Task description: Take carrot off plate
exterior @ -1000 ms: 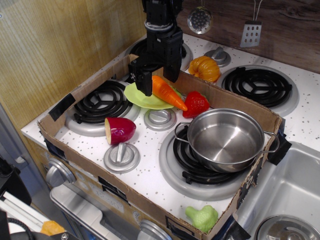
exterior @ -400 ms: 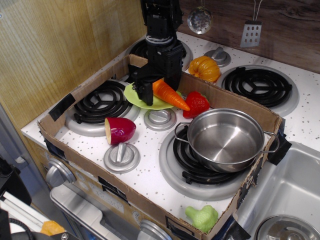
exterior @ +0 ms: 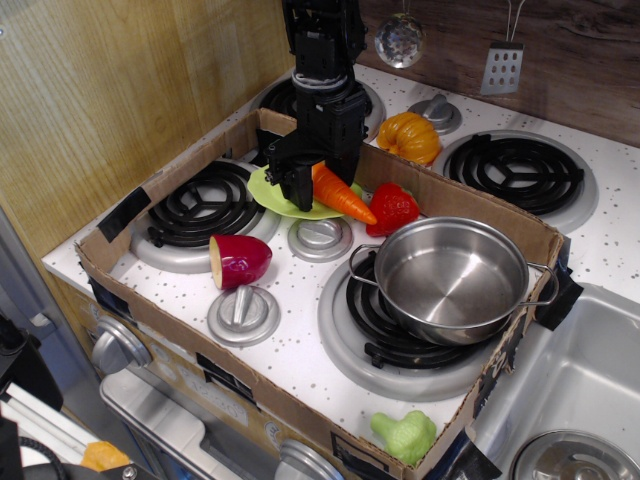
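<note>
The orange carrot (exterior: pixel 345 197) lies across the lime-green plate (exterior: pixel 275 195), with its tip pointing right past the rim toward the red strawberry. My black gripper (exterior: pixel 320 178) has come straight down over the carrot's thick stem end. Its fingers are closing on either side of the carrot, and the stem is hidden between them. The carrot still rests on the plate.
A cardboard tray wall (exterior: pixel 180 180) rings the stove top. A red strawberry (exterior: pixel 393 208) lies just right of the carrot tip. A steel pot (exterior: pixel 450 278) stands front right. A purple-red half vegetable (exterior: pixel 240 260) is front left. An orange pumpkin (exterior: pixel 408 137) sits behind. A stove knob (exterior: pixel 320 237) is below the plate.
The gripper came down from above the carrot with its fingers apart and is closing on the thick end. The carrot shifted slightly.
</note>
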Tool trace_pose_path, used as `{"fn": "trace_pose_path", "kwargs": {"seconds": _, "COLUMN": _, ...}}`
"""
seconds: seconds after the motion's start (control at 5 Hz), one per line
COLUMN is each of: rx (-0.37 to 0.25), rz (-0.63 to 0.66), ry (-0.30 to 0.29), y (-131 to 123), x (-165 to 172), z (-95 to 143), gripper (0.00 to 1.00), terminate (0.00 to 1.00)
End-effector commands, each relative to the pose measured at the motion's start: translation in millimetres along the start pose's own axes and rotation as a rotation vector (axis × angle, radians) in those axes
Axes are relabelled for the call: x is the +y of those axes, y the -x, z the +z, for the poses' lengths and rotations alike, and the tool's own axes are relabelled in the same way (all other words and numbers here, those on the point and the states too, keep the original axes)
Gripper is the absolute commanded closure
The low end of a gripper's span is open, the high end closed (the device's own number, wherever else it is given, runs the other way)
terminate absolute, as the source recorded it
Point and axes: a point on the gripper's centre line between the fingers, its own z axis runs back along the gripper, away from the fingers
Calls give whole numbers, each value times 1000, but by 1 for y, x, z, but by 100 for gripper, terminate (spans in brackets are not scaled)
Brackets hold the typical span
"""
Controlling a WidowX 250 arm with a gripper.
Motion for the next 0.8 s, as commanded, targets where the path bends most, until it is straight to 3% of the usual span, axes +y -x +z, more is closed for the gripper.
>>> {"fn": "trace_pose_path", "kwargs": {"seconds": 0.0, "rx": 43, "rz": 21, "ry": -12, "y": -3, "x": -5, "z": 21, "gripper": 100, "terminate": 0}}
{"fn": "trace_pose_path", "kwargs": {"seconds": 0.2, "rx": 78, "rz": 73, "ry": -24, "y": -9, "x": -11, "z": 41, "gripper": 100, "terminate": 0}}
{"fn": "trace_pose_path", "kwargs": {"seconds": 0.6, "rx": 91, "rz": 365, "ry": -43, "y": -37, "x": -56, "z": 73, "gripper": 100, "terminate": 0}}
